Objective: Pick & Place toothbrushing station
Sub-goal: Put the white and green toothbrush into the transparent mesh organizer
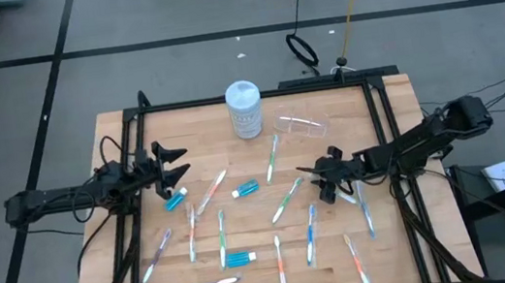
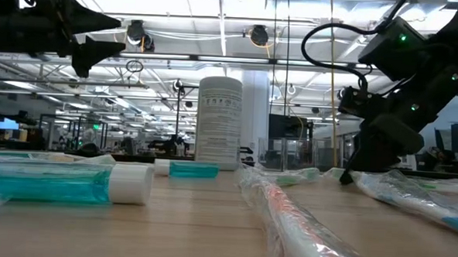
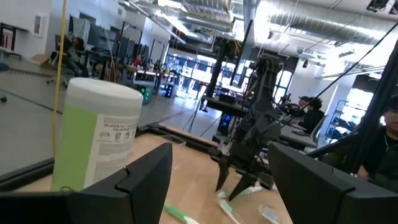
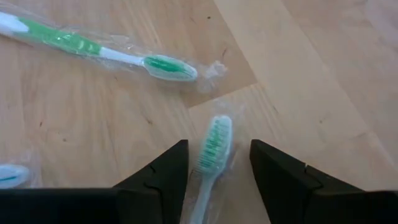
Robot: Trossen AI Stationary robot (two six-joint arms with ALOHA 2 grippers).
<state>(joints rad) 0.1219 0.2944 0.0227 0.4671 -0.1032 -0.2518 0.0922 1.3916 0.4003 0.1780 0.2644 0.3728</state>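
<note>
Wrapped toothbrushes [image 1: 222, 235] lie scattered over the wooden table [image 1: 394, 103] in the high view, with 3 blue toothpaste tubes [image 1: 246, 189] among them. A white canister [image 1: 244, 109] stands at the far edge, a clear plastic box just right of it. The left gripper [image 1: 174, 168] hangs at the table's left, fingers spread wide and empty. The right gripper [image 1: 328, 178] is low at the right among the brushes.

Low view: a toothpaste tube [image 2: 64, 180] lies near on the left, a wrapped brush [image 2: 302, 225] near on the right, an open workshop with ceiling lights behind.

Left wrist view: the canister [image 3: 96, 134] stands close, desks and seated people beyond.

Right wrist view: the right fingers [image 4: 158, 177] stand apart on either side of a green-bristled toothbrush [image 4: 213, 149], not clamped on it.
</note>
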